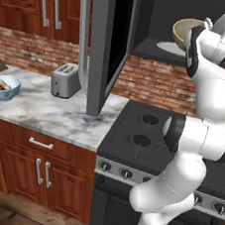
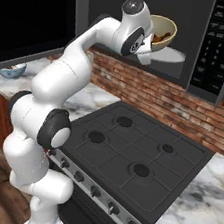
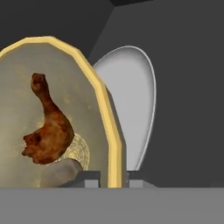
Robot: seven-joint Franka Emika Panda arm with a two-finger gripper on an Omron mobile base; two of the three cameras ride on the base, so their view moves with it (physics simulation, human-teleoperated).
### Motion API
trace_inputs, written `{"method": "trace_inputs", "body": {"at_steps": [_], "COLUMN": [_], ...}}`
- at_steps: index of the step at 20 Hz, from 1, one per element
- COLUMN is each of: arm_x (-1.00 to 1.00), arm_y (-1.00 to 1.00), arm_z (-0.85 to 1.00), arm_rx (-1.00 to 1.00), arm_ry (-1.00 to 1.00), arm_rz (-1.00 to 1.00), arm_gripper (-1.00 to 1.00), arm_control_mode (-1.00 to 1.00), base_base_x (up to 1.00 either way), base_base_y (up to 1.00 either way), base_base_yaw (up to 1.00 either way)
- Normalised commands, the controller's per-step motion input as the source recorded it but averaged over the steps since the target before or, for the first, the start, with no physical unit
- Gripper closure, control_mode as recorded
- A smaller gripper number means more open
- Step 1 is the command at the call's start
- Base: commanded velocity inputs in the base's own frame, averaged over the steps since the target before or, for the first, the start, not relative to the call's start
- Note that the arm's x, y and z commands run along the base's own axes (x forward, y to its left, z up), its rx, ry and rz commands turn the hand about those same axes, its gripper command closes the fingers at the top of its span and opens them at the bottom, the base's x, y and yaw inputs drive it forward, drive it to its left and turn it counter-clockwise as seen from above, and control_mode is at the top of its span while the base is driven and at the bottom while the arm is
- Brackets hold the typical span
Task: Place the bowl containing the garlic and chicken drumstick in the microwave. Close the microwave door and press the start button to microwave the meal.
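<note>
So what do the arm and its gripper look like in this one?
The arm is made of glossy white rounded segments with dark grey to black bands at the joints and a grey cap on the topmost joint. The gripper has two small dark grey finger tips. No cables are visible.

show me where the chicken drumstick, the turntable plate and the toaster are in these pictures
chicken drumstick (image 3: 49, 133): hand view, on its plump meaty end inside the tan bowl.
turntable plate (image 3: 135, 109): hand view, on its bare white face behind the bowl's rim.
toaster (image 1: 64, 80): left base view, on its silver front side.
</note>
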Motion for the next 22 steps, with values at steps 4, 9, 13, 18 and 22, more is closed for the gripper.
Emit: {"method": "trace_inputs", "body": {"at_steps": [4,9,13,18,22], "arm_x": [0.26,0.15,0.28,0.1,0.04], "arm_y": [-0.19,-0.01,0.0,0.0,0.0], "arm_z": [0.0,0.0,-0.01,-0.37,-0.35], "arm_rx": [0.0,0.0,0.0,0.0,0.0], "arm_ry": [0.16,0.25,0.12,-0.07,-0.15], "arm_rz": [-0.05,-0.03,-0.04,-0.03,-0.03], "arm_gripper": [1.0,1.0,-1.0,-1.0,-1.0], "arm_control_mode": [-1.0,-1.0,-1.0,-1.0,-1.0], "base_base_x": [0.0,0.0,0.0,0.0,0.0], "base_base_y": [0.0,0.0,0.0,0.0,0.0], "base_base_yaw": [0.0,0.0,0.0,0.0,0.0]}}
